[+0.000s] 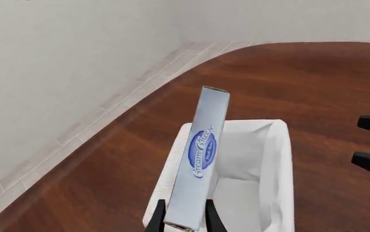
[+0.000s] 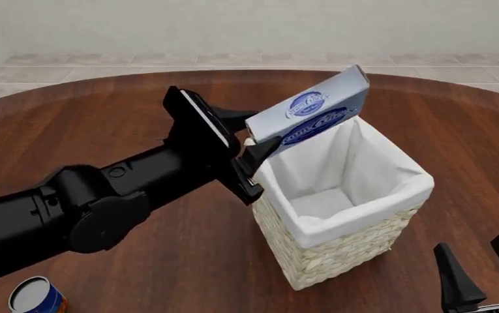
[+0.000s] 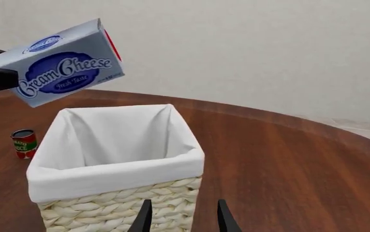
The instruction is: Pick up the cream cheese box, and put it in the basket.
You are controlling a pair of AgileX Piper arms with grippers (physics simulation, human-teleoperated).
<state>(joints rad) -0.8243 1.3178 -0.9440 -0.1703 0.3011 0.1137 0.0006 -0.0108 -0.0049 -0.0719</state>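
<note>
While the left tool (image 2: pixel 251 145) is grasping the pale blue-white cream cheese carton (image 2: pixel 312 112), lifted over the tall woven wicker basket (image 2: pixel 345 244), only releasing is remaining.

The cream cheese box (image 2: pixel 312 112) hangs tilted above the basket (image 2: pixel 345 241), over its rear-left rim; a blue-and-orange can (image 2: pixel 36 297) stands well apart to the front left on the table (image 2: pixel 458 130)

there is one cream cheese box (image 2: pixel 312 111), one basket (image 2: pixel 347 215), two cans: one red-and-green can (image 3: pixel 24 143), one blue-and-orange can (image 2: pixel 37 295), and two grippers: left gripper (image 2: pixel 251 142), right gripper (image 2: pixel 483 264).
</note>
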